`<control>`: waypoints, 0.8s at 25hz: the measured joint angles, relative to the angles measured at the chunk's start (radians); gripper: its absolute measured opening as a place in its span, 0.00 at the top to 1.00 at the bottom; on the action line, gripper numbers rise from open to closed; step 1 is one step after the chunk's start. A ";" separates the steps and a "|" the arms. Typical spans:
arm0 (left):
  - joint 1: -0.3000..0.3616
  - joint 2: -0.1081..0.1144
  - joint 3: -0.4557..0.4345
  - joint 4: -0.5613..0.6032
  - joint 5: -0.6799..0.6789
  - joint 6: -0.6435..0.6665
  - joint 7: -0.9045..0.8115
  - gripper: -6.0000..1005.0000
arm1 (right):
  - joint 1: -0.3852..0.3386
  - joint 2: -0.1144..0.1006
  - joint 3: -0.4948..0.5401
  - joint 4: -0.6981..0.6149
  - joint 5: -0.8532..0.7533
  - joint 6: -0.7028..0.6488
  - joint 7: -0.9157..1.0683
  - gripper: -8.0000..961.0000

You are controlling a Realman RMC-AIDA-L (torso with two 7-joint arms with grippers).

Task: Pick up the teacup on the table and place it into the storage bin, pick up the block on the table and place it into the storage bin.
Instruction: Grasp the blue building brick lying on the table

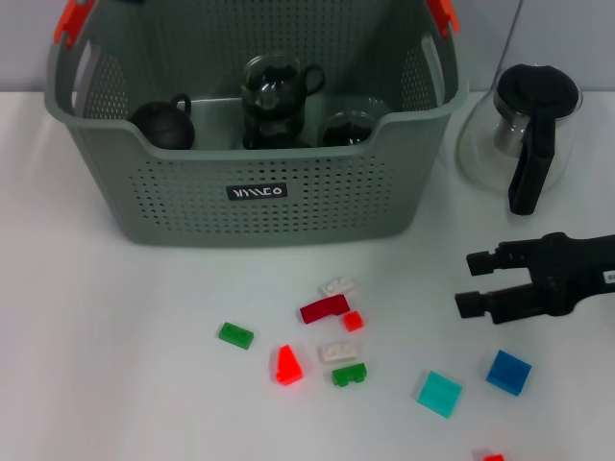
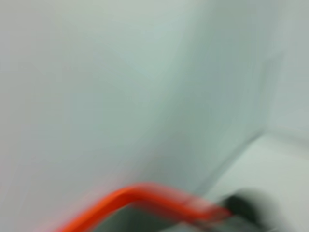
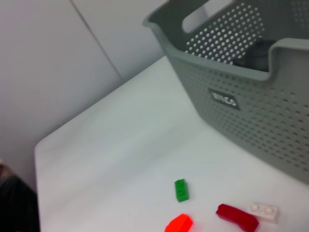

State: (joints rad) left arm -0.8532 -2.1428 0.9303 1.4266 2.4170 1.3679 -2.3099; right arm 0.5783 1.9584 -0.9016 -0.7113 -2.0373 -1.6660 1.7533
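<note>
The right gripper hangs over the table, ready to go for a block.

Its 2 fingers are apart and hold nothing. The grey-green storage bin sits at the back of the table, and dark tea things, a small pot and glass cups, are already inside it. Little blocks lie in front of the bin: a dark red block, a blue block, a teal block and more. The blue one is nearest, so I think it is the easy pick. Come straight down and close on its 2 flat sides. The bin's black label has white letters, but I cannot read them. The left gripper is not in view.
</note>
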 joint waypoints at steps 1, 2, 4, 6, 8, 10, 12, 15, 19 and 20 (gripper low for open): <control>0.019 0.013 -0.033 0.005 -0.133 0.093 0.037 0.13 | 0.001 -0.007 0.000 -0.001 0.000 -0.016 -0.011 0.07; 0.035 0.024 -0.059 0.000 -0.247 0.174 0.075 0.13 | 0.003 -0.012 0.000 -0.002 -0.002 -0.031 -0.019 0.07; 0.076 0.039 -0.081 -0.049 -0.432 0.331 0.171 0.13 | 0.005 -0.024 0.001 -0.009 -0.013 -0.065 -0.033 0.07; 0.122 0.036 -0.083 -0.121 -0.560 0.474 0.289 0.13 | 0.006 -0.031 0.005 -0.034 -0.039 -0.098 -0.043 0.07; 0.166 0.021 -0.078 -0.182 -0.609 0.554 0.406 0.13 | 0.006 -0.030 0.004 -0.073 -0.075 -0.123 -0.042 0.07; 0.217 -0.001 -0.065 -0.247 -0.597 0.587 0.534 0.13 | 0.008 -0.023 0.002 -0.130 -0.129 -0.139 -0.015 0.07; 0.274 -0.018 -0.046 -0.307 -0.565 0.573 0.658 0.13 | 0.017 -0.013 0.001 -0.188 -0.183 -0.152 0.026 0.07; 0.329 -0.024 -0.038 -0.387 -0.546 0.531 0.806 0.13 | 0.043 0.012 -0.001 -0.279 -0.279 -0.175 0.103 0.07; 0.387 -0.025 -0.056 -0.506 -0.530 0.435 1.013 0.13 | 0.112 0.085 -0.050 -0.387 -0.506 -0.197 0.218 0.07; 0.400 -0.027 -0.061 -0.531 -0.522 0.399 1.066 0.13 | 0.112 0.085 -0.050 -0.387 -0.506 -0.197 0.218 0.07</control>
State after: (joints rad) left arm -0.4536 -2.1693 0.8697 0.8952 1.8951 1.7668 -1.2443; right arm 0.6904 2.0434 -0.9516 -1.0986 -2.5430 -1.8628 1.9715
